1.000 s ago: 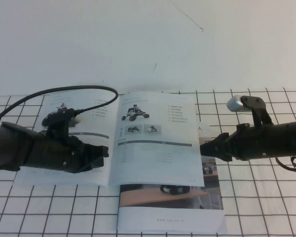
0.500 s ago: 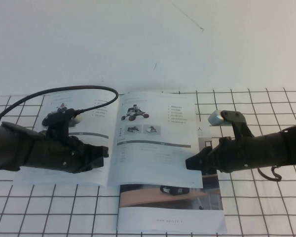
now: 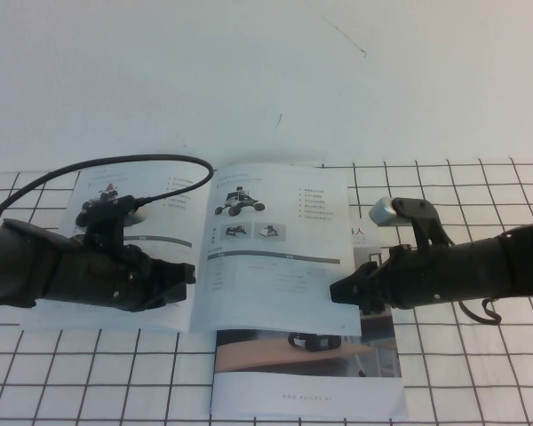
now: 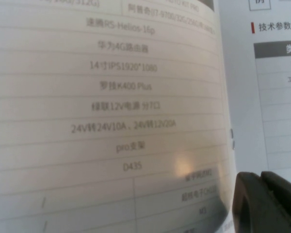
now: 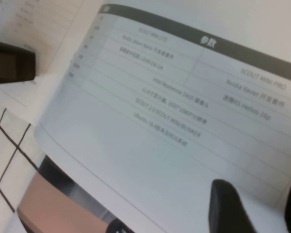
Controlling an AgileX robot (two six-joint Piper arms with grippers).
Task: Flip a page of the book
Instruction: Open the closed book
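Observation:
The book (image 3: 173, 209) lies open on the grid mat. Its right-hand page (image 3: 280, 257) shows a black buggy robot, two small photos and a grey bar. My right gripper (image 3: 338, 291) is at the lower right edge of that page, low over it. In the right wrist view its fingers (image 5: 228, 206) stand apart over the page's table (image 5: 184, 97), so the right gripper (image 5: 259, 208) is open. My left gripper (image 3: 188, 275) rests on the left-hand page near the spine. In the left wrist view the left gripper (image 4: 264, 182) is shut and empty, over the page (image 4: 116, 97).
A second booklet (image 3: 306, 377) with a wooden-desk cover and white bottom strip lies under the book's lower right part. The left arm's black cable (image 3: 115, 164) arcs over the left page. The white mat with black grid lines (image 3: 480, 355) covers the near table.
My right gripper has moved left from beside the book onto the right page's outer edge. That edge has shifted slightly inward. The left arm has not moved.

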